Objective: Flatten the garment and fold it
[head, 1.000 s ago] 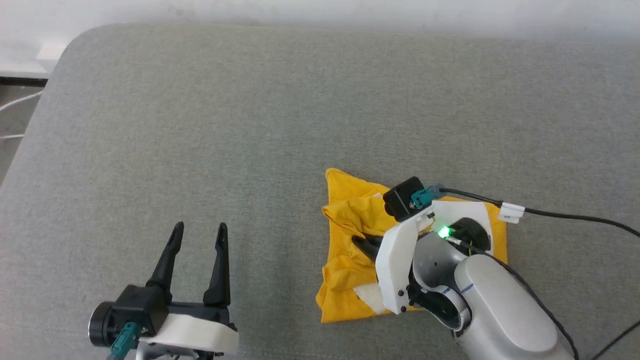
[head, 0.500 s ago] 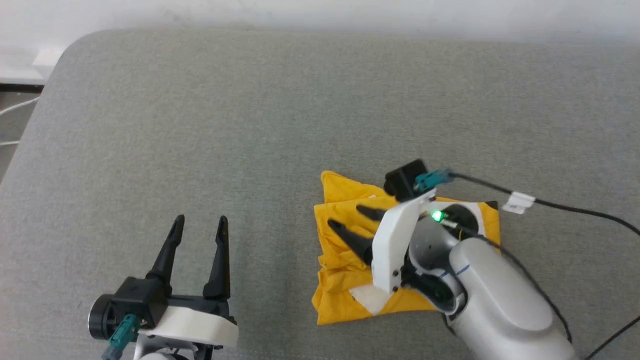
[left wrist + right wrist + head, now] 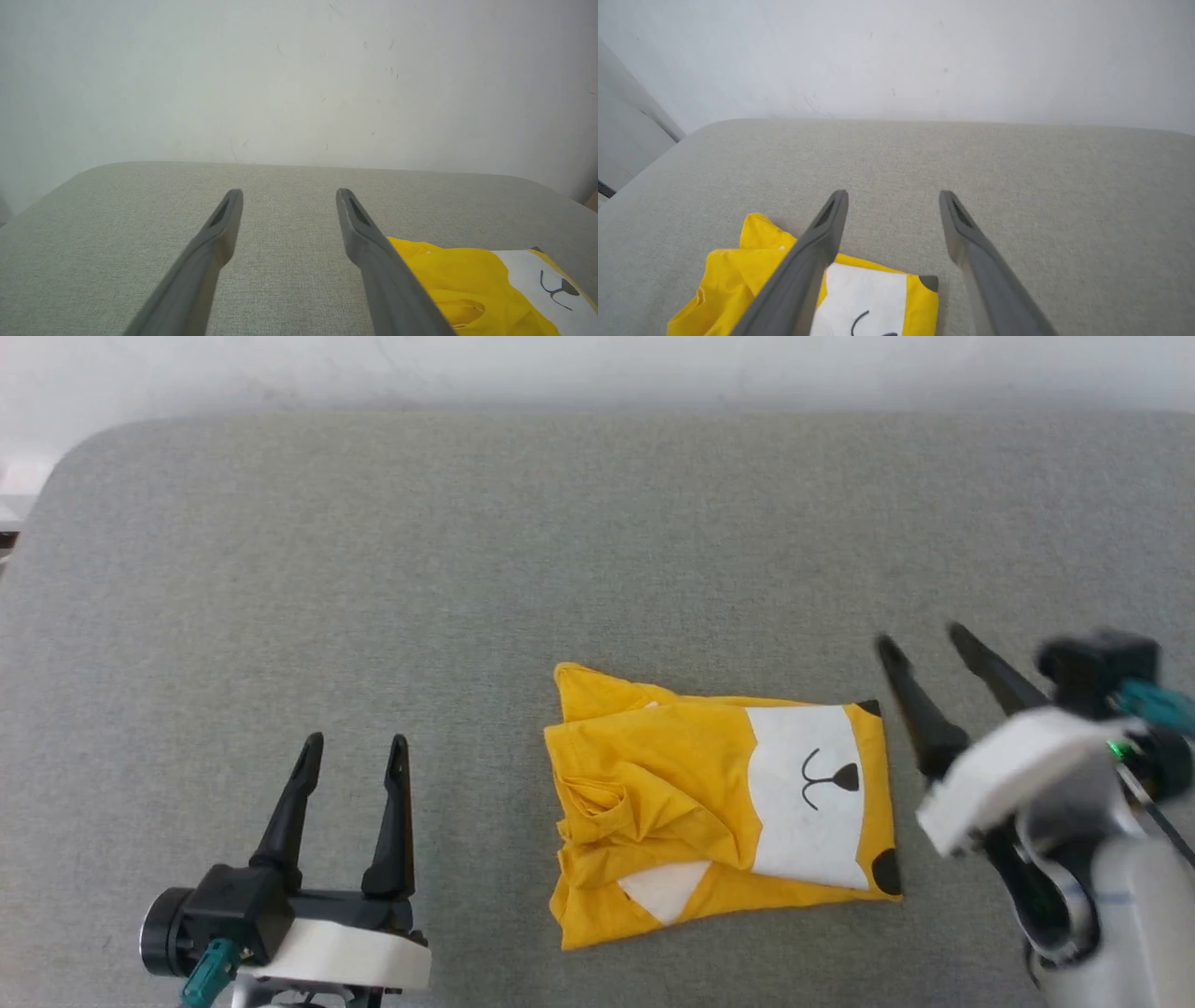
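Off the yellow T-shirt now, the right tool has swung out to its right, fingers spread wide and empty, blurred and probably mid-motion. Well apart on the other side, the left tool rests wide and empty. The shirt lies folded in a rough rectangle on the grey padded surface, white face patch up. Its left layers look bunched; a passing fingertip could snag them and pull the fold open.

I see the garment lying folded into a rumpled yellow rectangle, just right of centre in the lower half of my head view. Its white face patch with a black nose faces up on the right part. Wrinkled layers bunch at its left.
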{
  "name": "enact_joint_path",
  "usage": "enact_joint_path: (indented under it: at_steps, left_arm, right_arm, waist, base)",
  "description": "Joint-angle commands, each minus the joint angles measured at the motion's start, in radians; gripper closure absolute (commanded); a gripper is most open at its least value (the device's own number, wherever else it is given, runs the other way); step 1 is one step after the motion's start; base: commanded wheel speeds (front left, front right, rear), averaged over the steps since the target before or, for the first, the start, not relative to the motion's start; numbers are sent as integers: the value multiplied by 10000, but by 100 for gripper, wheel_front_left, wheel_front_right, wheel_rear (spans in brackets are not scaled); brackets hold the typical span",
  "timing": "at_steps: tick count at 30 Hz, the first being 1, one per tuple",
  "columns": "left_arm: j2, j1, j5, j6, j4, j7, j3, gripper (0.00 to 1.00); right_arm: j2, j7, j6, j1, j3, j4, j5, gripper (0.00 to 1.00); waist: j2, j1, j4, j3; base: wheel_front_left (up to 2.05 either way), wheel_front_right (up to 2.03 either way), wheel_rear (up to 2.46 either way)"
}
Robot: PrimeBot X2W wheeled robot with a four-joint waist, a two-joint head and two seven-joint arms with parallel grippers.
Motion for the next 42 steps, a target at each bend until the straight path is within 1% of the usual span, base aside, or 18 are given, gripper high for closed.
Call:
enact_joint_path:
  at_steps: [1,4,8,14,20,24,29,30,31,32,37,42]
  left_arm:
    - [50,150,24,27,-54,-72,14,0]
    - [68,194,-42,-59,-139,-119,11,0]
    - [90,202,-118,-125,-138,-149,21,0]
    - [148,18,-141,-188,-65,-165,-21,0]
    - [225,-193,-160,-260,111,-143,-112,0]
    - [248,-178,-205,-261,209,-132,-141,0]
    - [256,-166,-280,-259,295,-120,-175,0]
    - [262,-168,-294,-264,312,-119,-183,0]
    - [269,-170,-304,-263,331,-118,-188,0]
    - [273,-169,-312,-262,351,-117,-198,0]
    - [290,-121,-325,-227,404,-97,-251,0]
    - [340,-120,-275,-177,320,-105,-292,0]
  right_arm:
    - [69,-13,-9,260,-120,-127,-79,0]
    - [257,143,-9,1111,-629,-634,-203,0]
    - [393,367,-9,1798,-742,-663,-233,0]
    - [505,515,-9,1805,-778,231,-20,0]
    - [531,566,-9,1364,-816,1399,90,0]
    - [539,696,-9,1117,-733,1892,220,0]
    - [545,1230,-9,993,-688,2468,338,0]
    - [546,1333,-9,973,-682,2565,341,48]
    - [547,1404,-9,949,-738,2662,301,68]
    - [547,1486,-9,927,-781,2754,215,100]
    - [551,1517,-9,826,-865,2848,119,100]
    - [552,1401,-9,717,-644,2609,63,100]
  waist:
    - [0,0,-98,102]
    - [0,0,-209,256]
    - [0,0,-284,473]
    - [0,0,-192,755]
    - [0,0,146,863]
    - [0,0,369,812]
    - [0,0,587,754]
    - [0,0,622,743]
    - [0,0,647,732]
    - [0,0,673,714]
    - [0,0,681,585]
    - [0,0,424,436]
  base:
    - [0,0,0]
    - [0,0,0]
    - [0,0,0]
    - [0,0,0]
    - [0,0,0]
    - [0,0,0]
    - [0,0,0]
    - [0,0,0]
    - [0,0,0]
    - [0,0,0]
    - [0,0,0]
    - [0,0,0]
